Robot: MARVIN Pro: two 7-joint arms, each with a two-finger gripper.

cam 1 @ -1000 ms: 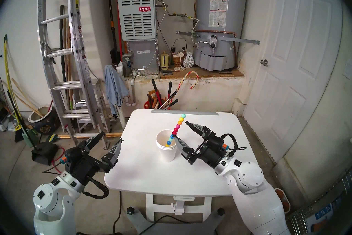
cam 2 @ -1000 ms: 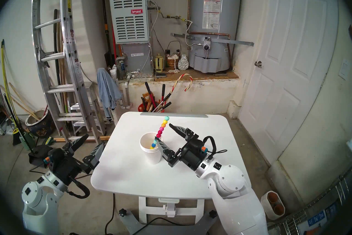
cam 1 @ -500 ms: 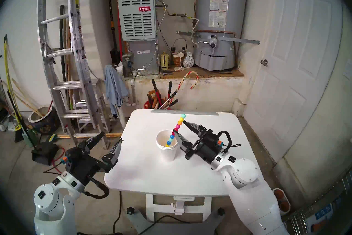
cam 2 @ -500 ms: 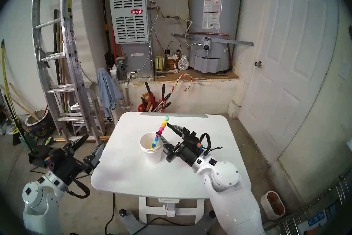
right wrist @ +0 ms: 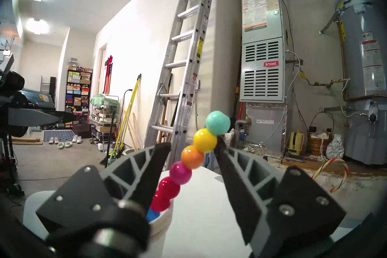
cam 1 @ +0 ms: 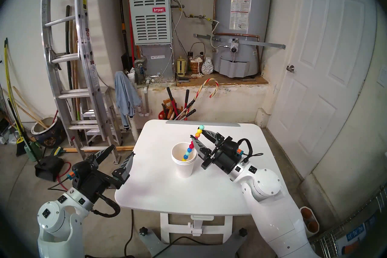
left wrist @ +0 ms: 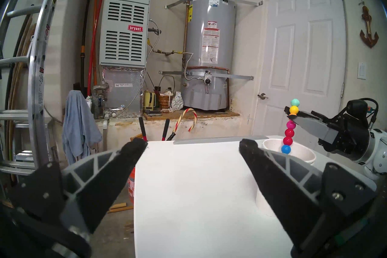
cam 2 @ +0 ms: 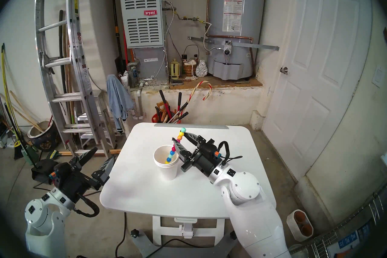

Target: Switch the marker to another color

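A white bench carries a stack of white paper cups near its centre. The marker, a thin stick of round beads in teal, yellow, orange, pink, red and blue, stands in the top cup with its lower end inside and leans up and away over the far-right rim, the teal bead uppermost. The right pincer reaches in from the right side, above the cup rim, with one finger on each side of the stick at about the orange and pink beads. In the right wrist view the right pincer is partly closed: the marker lies between the fingers, the right finger close against the yellow bead, while a narrow gap shows at the left finger; whether it grips cannot be told. The left pincer hangs at the bench's left edge, wide open and empty, well apart from the cups.
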